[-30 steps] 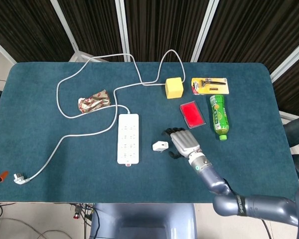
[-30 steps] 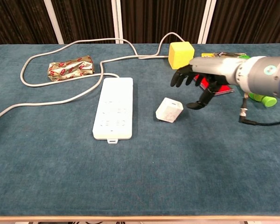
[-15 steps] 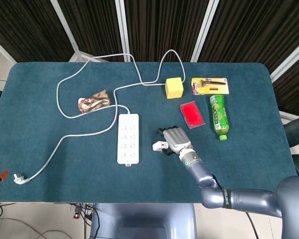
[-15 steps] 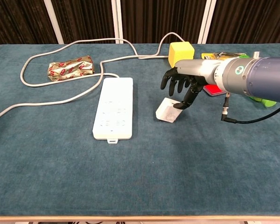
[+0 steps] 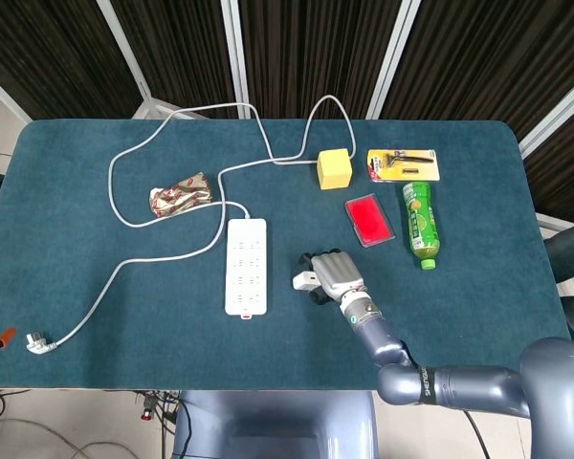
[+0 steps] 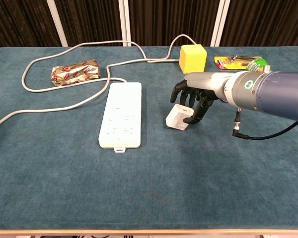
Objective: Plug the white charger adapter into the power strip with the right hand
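Observation:
The white charger adapter (image 5: 304,281) (image 6: 177,118) lies on the blue table just right of the white power strip (image 5: 246,266) (image 6: 121,120). My right hand (image 5: 333,273) (image 6: 193,96) is over it. The fingers curl down onto its far edge, the thumb presses its right side, and the adapter is between them while still resting on the cloth. The strip's sockets face up with nothing in them. My left hand's fingertips show at the left edge of the head view.
A yellow cube (image 5: 334,169) (image 6: 192,58), a red box (image 5: 368,219), a green bottle (image 5: 421,225) and a razor pack (image 5: 403,164) lie behind and right of the hand. A snack wrapper (image 5: 180,195) sits left of the strip. The strip's cable (image 5: 124,268) loops across the left half.
My right hand moved left from beside the adapter onto it, and its fingers curled down around the adapter. The adapter and the strip stayed put.

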### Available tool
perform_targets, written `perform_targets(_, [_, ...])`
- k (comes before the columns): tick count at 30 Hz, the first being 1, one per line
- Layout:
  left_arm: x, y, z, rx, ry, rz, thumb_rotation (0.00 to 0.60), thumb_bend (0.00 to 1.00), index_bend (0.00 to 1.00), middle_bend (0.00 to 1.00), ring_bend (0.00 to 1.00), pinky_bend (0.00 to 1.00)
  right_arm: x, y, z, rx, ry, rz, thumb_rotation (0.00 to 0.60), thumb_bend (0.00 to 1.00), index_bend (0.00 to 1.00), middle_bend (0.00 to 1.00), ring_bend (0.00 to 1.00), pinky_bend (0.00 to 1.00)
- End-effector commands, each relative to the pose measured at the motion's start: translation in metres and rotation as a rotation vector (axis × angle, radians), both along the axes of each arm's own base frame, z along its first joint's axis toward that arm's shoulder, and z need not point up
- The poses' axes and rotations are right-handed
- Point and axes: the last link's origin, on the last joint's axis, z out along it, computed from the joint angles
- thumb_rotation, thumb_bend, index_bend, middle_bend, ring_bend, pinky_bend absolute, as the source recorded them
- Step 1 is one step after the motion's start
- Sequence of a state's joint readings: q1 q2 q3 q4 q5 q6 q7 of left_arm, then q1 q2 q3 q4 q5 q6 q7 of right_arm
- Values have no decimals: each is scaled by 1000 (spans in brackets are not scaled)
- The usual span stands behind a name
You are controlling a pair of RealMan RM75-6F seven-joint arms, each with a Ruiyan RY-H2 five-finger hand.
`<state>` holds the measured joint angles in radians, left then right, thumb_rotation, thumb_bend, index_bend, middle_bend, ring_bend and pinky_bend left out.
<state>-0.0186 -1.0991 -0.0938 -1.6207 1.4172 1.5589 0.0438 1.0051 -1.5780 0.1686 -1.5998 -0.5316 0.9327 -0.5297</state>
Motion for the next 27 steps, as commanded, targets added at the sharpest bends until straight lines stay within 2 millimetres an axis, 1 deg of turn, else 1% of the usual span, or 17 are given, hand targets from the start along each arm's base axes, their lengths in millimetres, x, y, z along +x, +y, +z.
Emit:
perform_targets(1, [0, 0, 0, -2, 1, 2, 600, 84, 190, 0, 0, 0, -1, 0, -3, -4, -8, -12, 600, 404, 281, 349, 326, 208])
perform_targets(9, [1, 0, -1, -6, 5, -1, 600, 84, 191, 0, 0, 0, -1, -1, -10, -13, -20, -27, 600, 405, 314, 367, 343, 220])
perform_targets(21, [1, 0, -3, -10, 9, 3, 600, 84, 194, 0, 0, 0, -8, -2, -11, -18, -18, -43, 600, 404, 385, 390, 361, 224])
perform_targets(27, [1, 0, -2, -7, 11, 6, 600, 84, 195, 0, 0, 0, -9, -1, -16, -10, -18, -44, 600, 404, 393, 391, 365, 224])
